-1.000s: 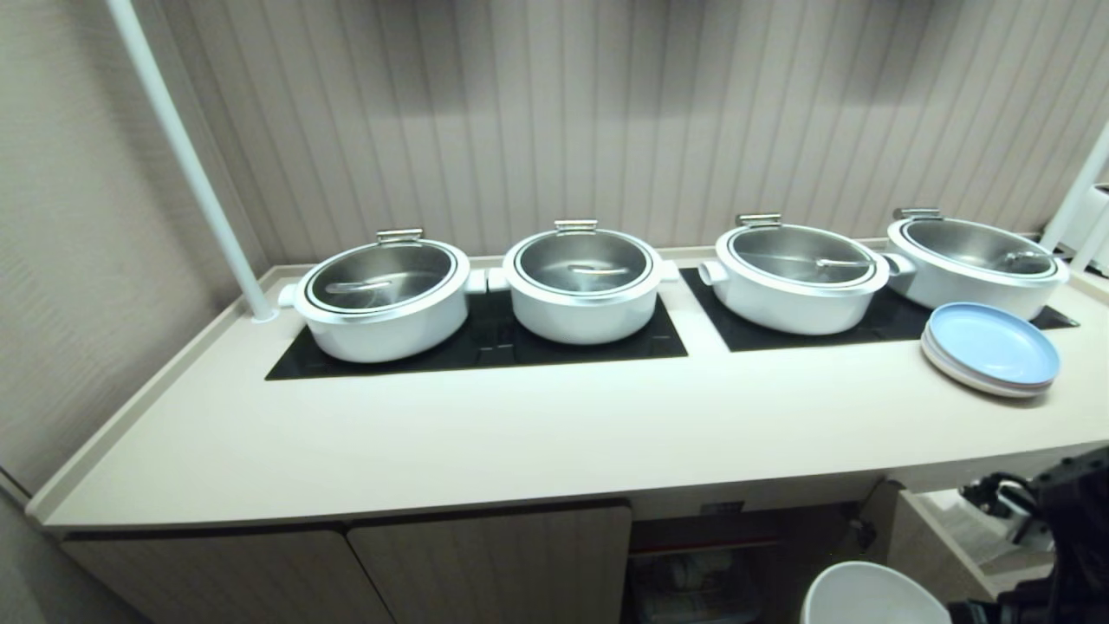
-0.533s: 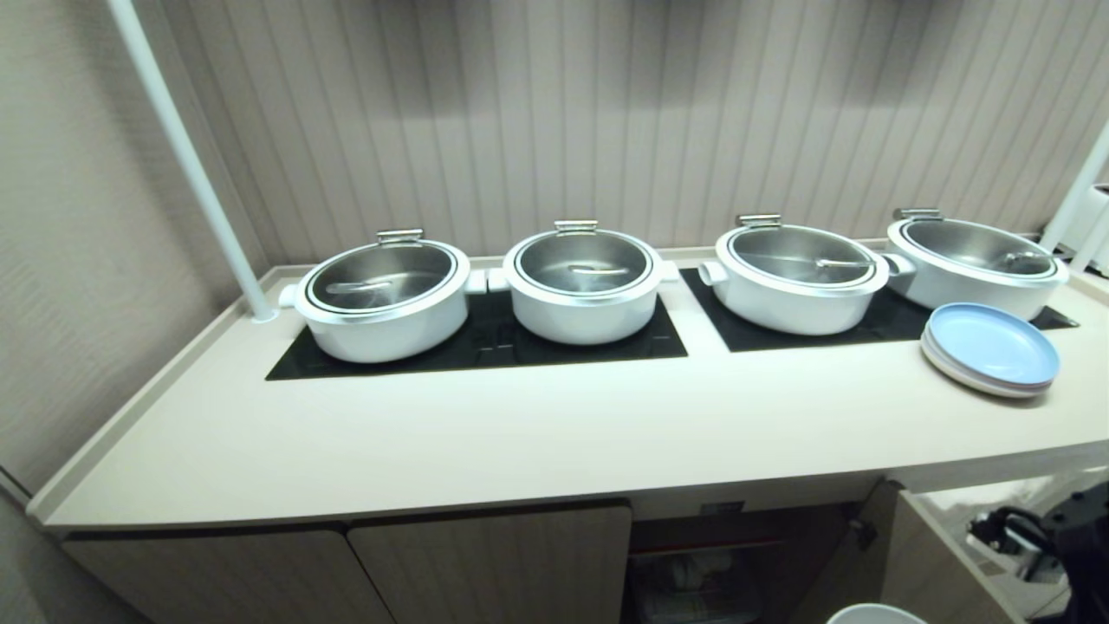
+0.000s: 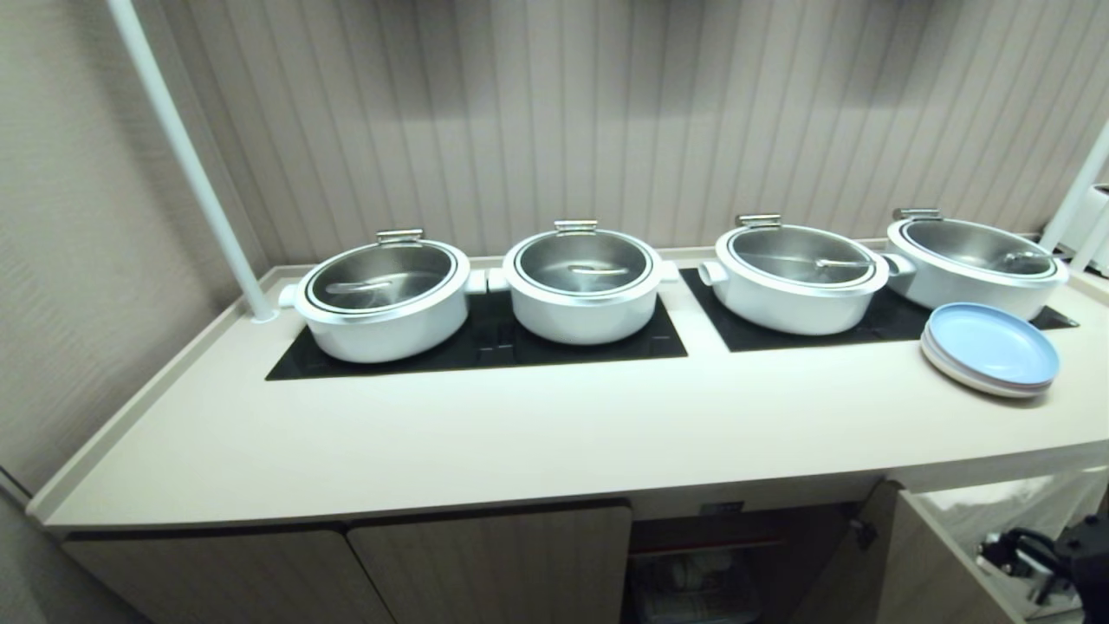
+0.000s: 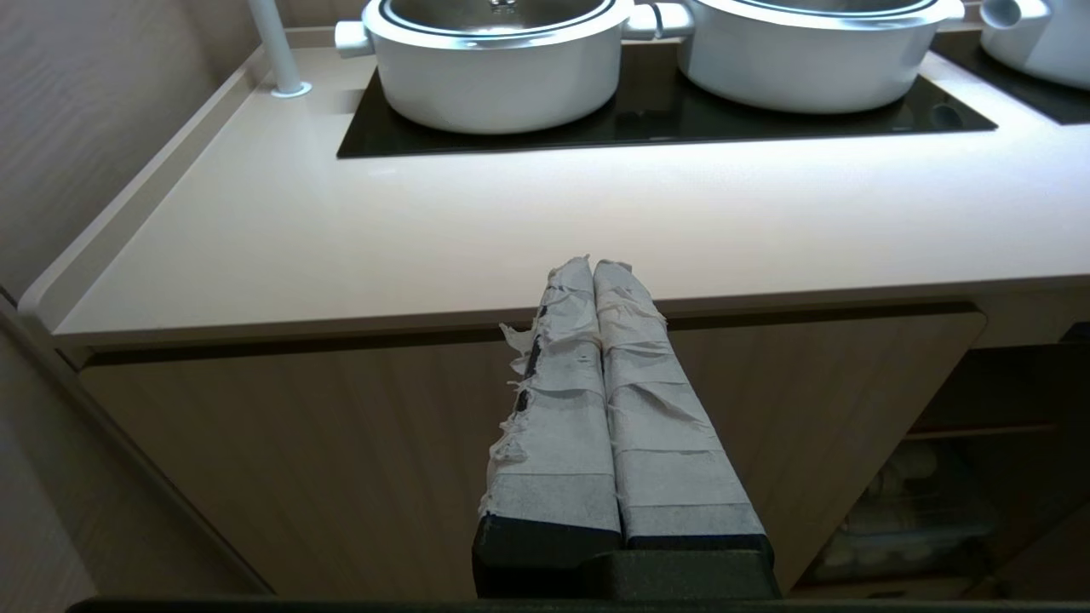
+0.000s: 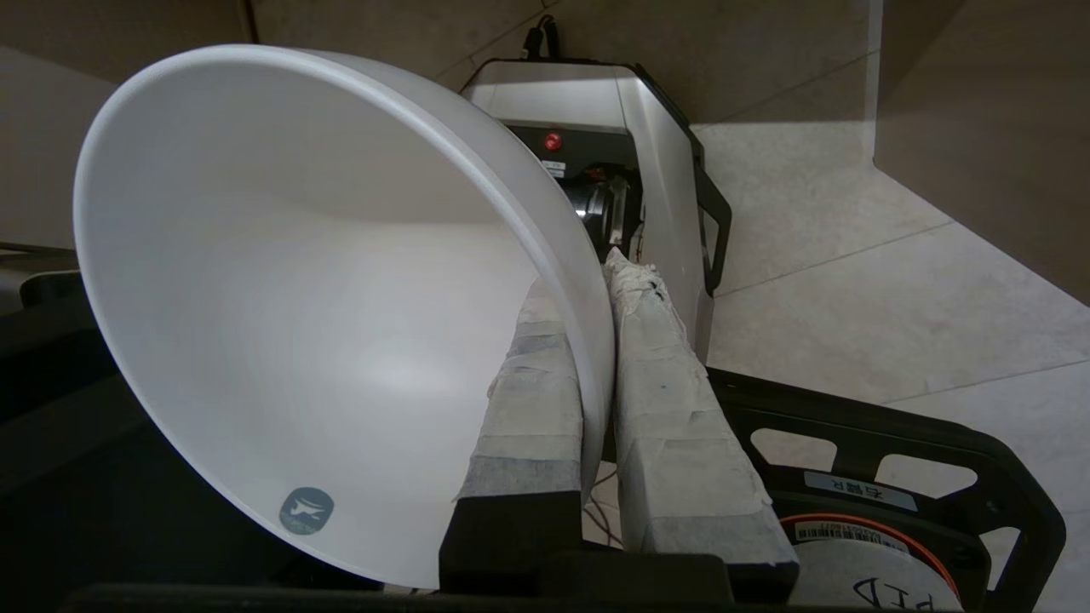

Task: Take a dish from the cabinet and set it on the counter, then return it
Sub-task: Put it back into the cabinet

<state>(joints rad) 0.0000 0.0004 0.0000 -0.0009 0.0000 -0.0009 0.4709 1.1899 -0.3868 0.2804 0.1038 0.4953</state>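
Bowl [image 5: 281,315] sits pinched by its rim in my right end effector [image 5: 596,358], low beside the table [image 3: 520,442], one finger inside, one outside; glossy, stiff, likely slippery and breakable, so I judge that thin rim hold marginal. Left end effector [image 4: 593,272] pressed together, idle

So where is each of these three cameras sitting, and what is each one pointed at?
Head view: high up, looking down on the counter and four pots; a bit of the right arm shows.
Left wrist view: behind the shut left gripper, facing the counter's front edge.
Right wrist view: behind the right gripper, clamping the dish over the floor.
Head and left wrist views share counter and pots.
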